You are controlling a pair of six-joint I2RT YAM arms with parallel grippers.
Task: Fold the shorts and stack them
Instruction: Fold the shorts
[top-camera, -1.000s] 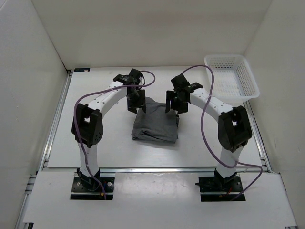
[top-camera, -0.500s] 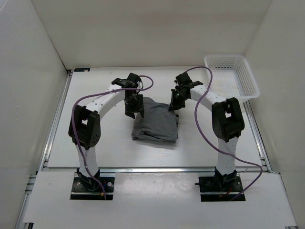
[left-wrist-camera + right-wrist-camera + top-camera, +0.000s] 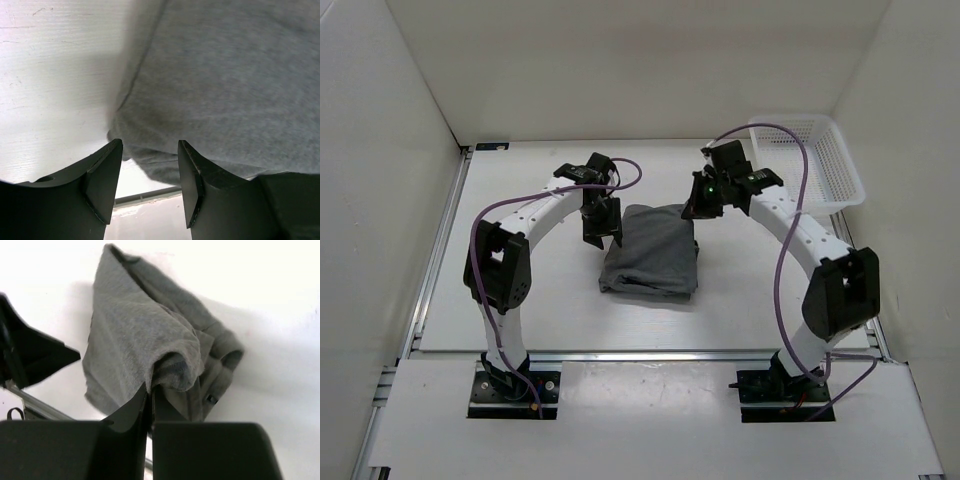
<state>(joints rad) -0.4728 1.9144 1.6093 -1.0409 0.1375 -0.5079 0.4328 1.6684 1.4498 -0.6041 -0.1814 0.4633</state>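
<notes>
The grey shorts [image 3: 650, 255] lie folded in a compact bundle mid-table. My left gripper [image 3: 601, 230] hovers at their far left edge, open; in the left wrist view its two fingers [image 3: 107, 172] stand apart over the fabric's edge [image 3: 225, 75] with nothing between them. My right gripper [image 3: 696, 208] is at the far right corner. In the right wrist view it [image 3: 150, 388] is shut, with a raised fold of the shorts [image 3: 135, 330] pinched at its tips. The waistband end with an eyelet [image 3: 212, 399] lies just beside it.
A white mesh basket [image 3: 810, 160] sits at the far right corner of the table. White walls close in the back and both sides. A metal rail [image 3: 640, 352] runs along the table's near edge.
My right gripper has shut on the shorts' far right corner, and its arm has swung outward to the right. The left gripper shifted slightly and stayed open.
</notes>
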